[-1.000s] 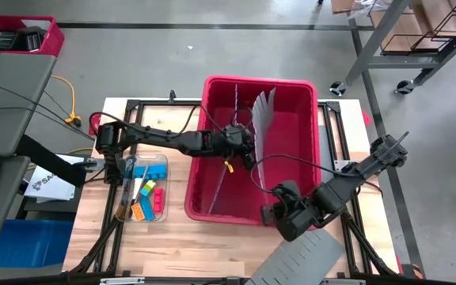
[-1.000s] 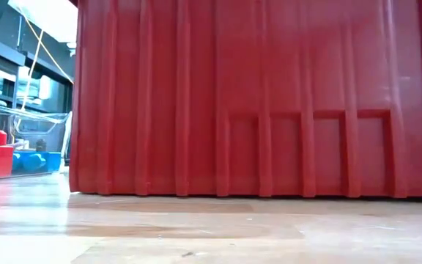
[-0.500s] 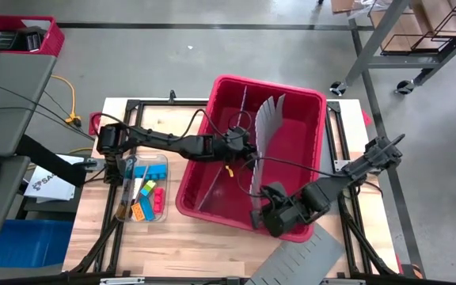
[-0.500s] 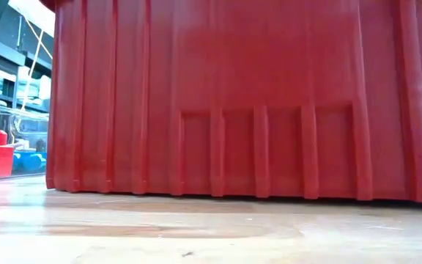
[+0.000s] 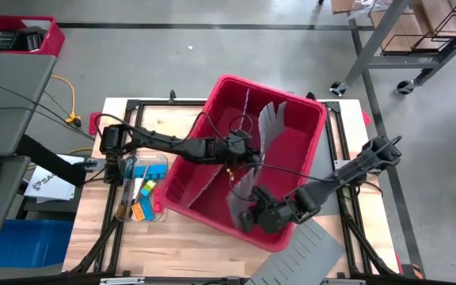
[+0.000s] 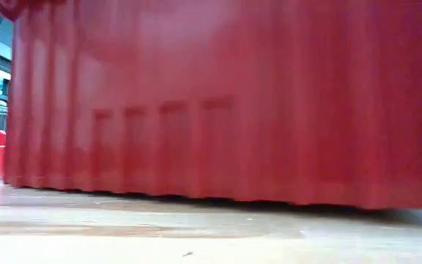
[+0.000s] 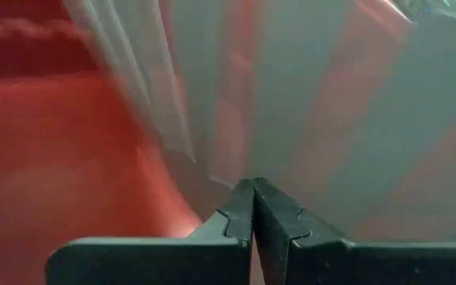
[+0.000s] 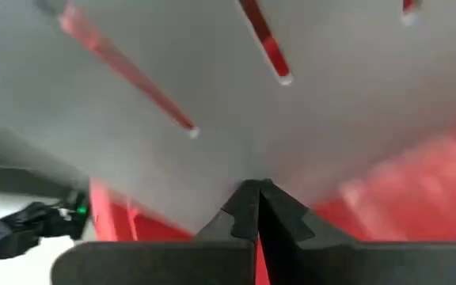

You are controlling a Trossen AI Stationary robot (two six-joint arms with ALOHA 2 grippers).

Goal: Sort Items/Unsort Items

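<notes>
1. High view: the big red plastic bin (image 5: 291, 158) sits crooked on the wooden table (image 5: 204, 237), one corner turned toward the small clear tray (image 5: 142, 188). The small coloured blocks (image 5: 144, 199) lie in that tray, just beside the bin. The bin could bump the tray and spill the blocks. The left gripper (image 5: 240, 152) is inside the bin beside a grey slotted divider sheet (image 5: 269, 127). The right gripper (image 5: 253, 217) is at the bin's near wall. Another grey sheet (image 5: 305, 255) lies on the table nearby.

2. Low view: the red bin wall (image 6: 218, 103) fills the picture and stands upright. It rests on the table.

3. Left wrist view: the left fingers (image 7: 279, 229) are pressed together at the grey slotted sheet. The grey sheet reaches their tips.

4. Right wrist view: the right fingers (image 8: 279, 222) are pressed together at a grey sheet's edge; a grip cannot be told.
</notes>
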